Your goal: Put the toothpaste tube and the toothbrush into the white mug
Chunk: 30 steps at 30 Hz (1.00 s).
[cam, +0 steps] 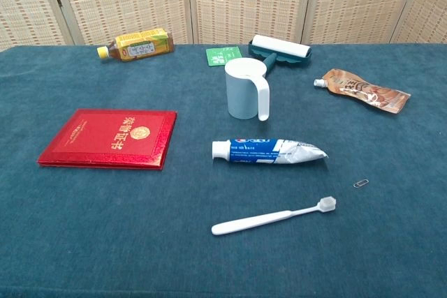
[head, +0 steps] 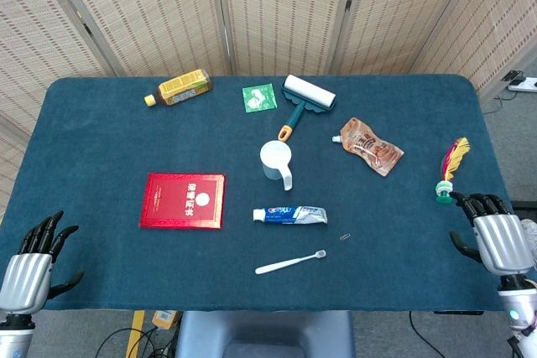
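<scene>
The white mug (head: 277,162) (cam: 246,88) stands upright near the middle of the blue table, handle toward me. Just in front of it lies the toothpaste tube (head: 290,215) (cam: 269,151), cap pointing left. Nearer the front edge lies the white toothbrush (head: 290,262) (cam: 274,218), bristles at its right end. My left hand (head: 32,264) hangs at the front left corner, fingers apart and holding nothing. My right hand (head: 497,235) sits at the front right edge, fingers also apart and holding nothing. Both hands are far from the mug, tube and toothbrush and show only in the head view.
A red booklet (head: 183,200) lies left of the tube. At the back are a yellow bottle (head: 178,88), a green packet (head: 259,97) and a lint roller (head: 304,100). A brown pouch (head: 372,146) lies right of the mug, a feathered shuttlecock (head: 449,171) near my right hand, a paper clip (cam: 361,183) beside the brush.
</scene>
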{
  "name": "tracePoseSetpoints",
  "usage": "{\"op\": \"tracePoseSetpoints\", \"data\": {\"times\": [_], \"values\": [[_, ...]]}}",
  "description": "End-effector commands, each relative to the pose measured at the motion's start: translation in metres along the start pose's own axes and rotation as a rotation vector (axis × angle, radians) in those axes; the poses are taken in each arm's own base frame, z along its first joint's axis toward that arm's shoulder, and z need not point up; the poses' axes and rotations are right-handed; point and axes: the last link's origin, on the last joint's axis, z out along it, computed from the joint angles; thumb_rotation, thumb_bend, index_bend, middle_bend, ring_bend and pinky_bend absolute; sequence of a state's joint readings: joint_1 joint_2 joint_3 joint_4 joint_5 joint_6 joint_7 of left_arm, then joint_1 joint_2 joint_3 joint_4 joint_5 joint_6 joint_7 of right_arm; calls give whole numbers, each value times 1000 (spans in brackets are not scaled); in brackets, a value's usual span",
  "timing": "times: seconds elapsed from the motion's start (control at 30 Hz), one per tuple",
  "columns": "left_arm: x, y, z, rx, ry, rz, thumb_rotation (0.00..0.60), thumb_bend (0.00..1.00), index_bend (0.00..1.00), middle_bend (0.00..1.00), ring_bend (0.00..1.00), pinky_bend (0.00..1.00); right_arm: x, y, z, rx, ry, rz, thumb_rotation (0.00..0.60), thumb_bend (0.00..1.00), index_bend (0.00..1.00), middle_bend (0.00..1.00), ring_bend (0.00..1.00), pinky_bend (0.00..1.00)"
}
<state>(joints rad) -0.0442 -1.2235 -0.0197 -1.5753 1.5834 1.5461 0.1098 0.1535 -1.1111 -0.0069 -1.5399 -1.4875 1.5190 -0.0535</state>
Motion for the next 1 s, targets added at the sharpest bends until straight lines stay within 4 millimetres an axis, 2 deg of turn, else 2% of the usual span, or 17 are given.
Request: {"op": "tracePoseSetpoints", "data": {"times": [0.03,0.4,0.53,0.63,0.8,1.0], "values": [[0,2,2,-4,2,0,600,229,226,45,62,146,-2,1,-9,3,0,6,600,213,222,344,247,246],[1,-2,1,13,2,-4,600,229,226,45,63,146,-12,-14,-11,44,-21,28,600,213,222,344,247,246],[1,-4,1,17,0,-3,600,229,226,45,62,146,-17,-26,-5,78,-32,36,600,214,222,346,247,246],[1,-6,1,22,2,-6,600,229,226,45,62,146,-22,-41,7,121,-50,49,600,213,222,352,247,246],[2,-5,-1,18,6,-14,600,228,226,45,62,146,-40,-81,37,216,-104,74,600,213,222,352,247,246],[6,-11,-5,29,8,-19,600,228,226,45,63,146,-67,-128,82,288,-189,126,600,213,222,352,247,246]]}}
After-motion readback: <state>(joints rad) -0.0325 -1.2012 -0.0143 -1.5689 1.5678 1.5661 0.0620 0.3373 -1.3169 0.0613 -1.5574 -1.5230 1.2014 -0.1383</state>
